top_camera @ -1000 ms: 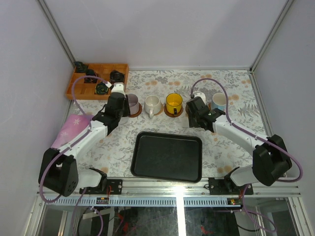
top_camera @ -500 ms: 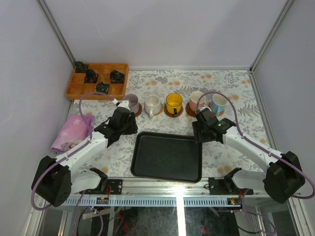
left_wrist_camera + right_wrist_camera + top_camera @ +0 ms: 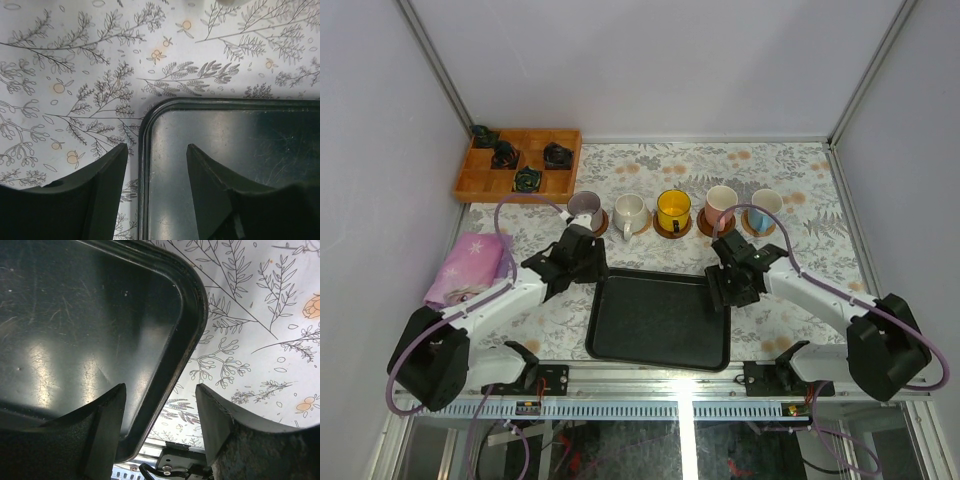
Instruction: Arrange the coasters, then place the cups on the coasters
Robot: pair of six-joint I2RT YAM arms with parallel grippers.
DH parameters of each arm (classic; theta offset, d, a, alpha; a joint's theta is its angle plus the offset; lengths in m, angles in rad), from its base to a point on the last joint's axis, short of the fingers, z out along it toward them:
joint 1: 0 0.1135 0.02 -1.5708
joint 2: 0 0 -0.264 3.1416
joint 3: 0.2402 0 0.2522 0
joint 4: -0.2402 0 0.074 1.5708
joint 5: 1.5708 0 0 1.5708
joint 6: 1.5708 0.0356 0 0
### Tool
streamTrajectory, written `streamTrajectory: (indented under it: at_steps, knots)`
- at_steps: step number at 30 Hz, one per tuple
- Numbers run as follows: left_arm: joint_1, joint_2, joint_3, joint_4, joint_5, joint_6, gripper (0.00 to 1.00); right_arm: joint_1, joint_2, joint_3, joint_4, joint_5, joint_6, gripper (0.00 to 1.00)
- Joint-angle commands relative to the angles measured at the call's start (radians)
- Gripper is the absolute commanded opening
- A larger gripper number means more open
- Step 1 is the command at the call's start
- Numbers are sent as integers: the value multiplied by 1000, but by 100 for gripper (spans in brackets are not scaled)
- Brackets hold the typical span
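Now both arms are clear of the row. The left gripper (image 3: 588, 268) hangs over the upper-left corner of the tray (image 3: 660, 325), and the right gripper (image 3: 728, 288) over its upper-right corner. In the wrist views each gripper is released: the fingers are parted, with nothing between them but the tray rim passing below.

All five cups (image 3: 673, 210) stand in a line across the upper middle of the frame. Each sits on one of the coasters (image 3: 673, 231), whose brown edges show at the cup bases. Judging by that, the cups look done, and the arms are about to grip the tray by its corners rather than backing off.

A second ago the left gripper was up at the lilac cup (image 3: 585, 207), at the left end of the row. The right one was at the pink-handled cup (image 3: 720, 200), partly hiding it. Half a second ago both were midway to the tray corners. Since then they have slid further toward the lower frame and opened wider. The cups have not shifted.
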Motion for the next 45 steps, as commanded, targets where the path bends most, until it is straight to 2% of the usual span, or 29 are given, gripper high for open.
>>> streamTrajectory:
  at_steps: [1, 19, 27, 45]
  knots:
    - [-18, 28, -16, -7, 6, -20, 50, -4, 46, 18, -13, -5, 20, 64]
    - [-44, 70, -47, -55, 1, -75, 44, -7, 329, 141, 93, 129, 41, 55]
    - [-46, 94, -42, -82, -15, -66, 43, -27, 407, 197, 114, 167, 24, 54]
    - [-55, 61, -53, -137, -3, -74, 40, -45, 469, 244, 144, 186, 6, 54]
